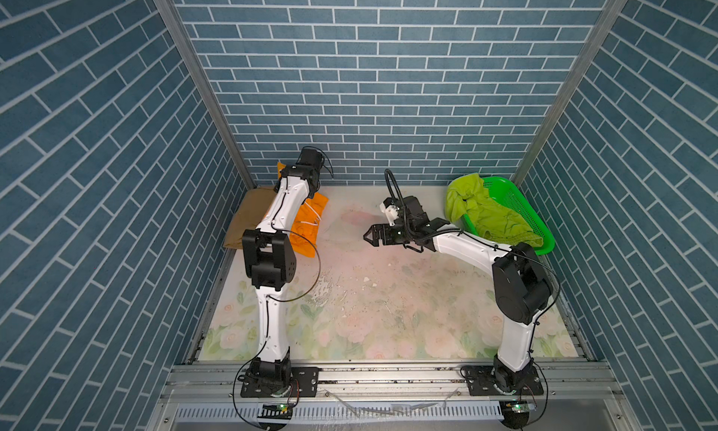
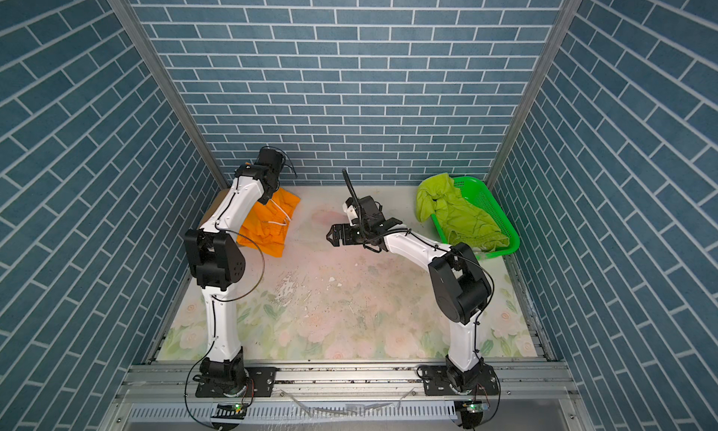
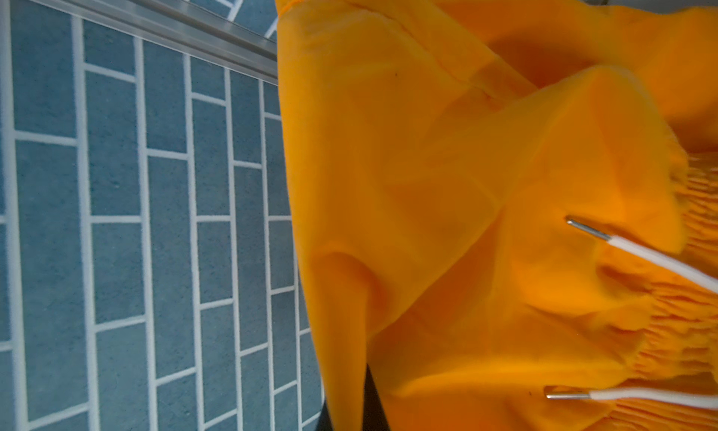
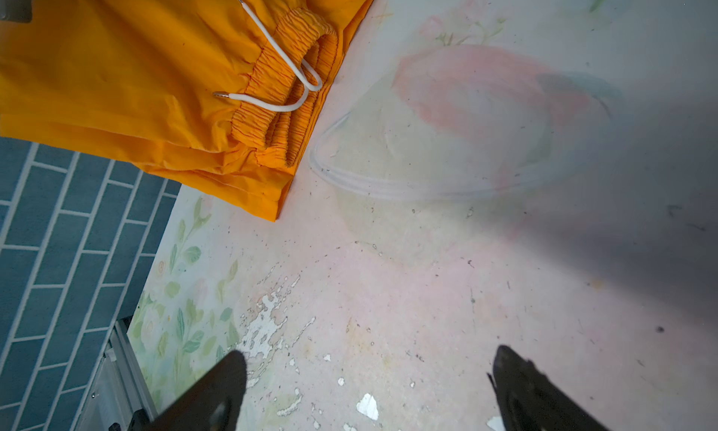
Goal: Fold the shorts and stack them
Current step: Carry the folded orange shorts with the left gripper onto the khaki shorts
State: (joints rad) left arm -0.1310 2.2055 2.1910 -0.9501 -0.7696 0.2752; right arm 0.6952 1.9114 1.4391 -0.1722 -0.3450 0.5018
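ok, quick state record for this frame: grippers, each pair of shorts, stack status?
left gripper: shut on orange shorts, cloth lifted
right gripper: open, empty, over table
orange shorts: partly over tan shorts, back left
lime green shorts: crumpled in green basket
stack: lime green shorts not yet added

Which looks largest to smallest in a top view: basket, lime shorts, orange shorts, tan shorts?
1. green basket
2. lime shorts, nearly filling it
3. orange shorts and tan shorts: look alike, both partly hidden by the left arm, not ranked
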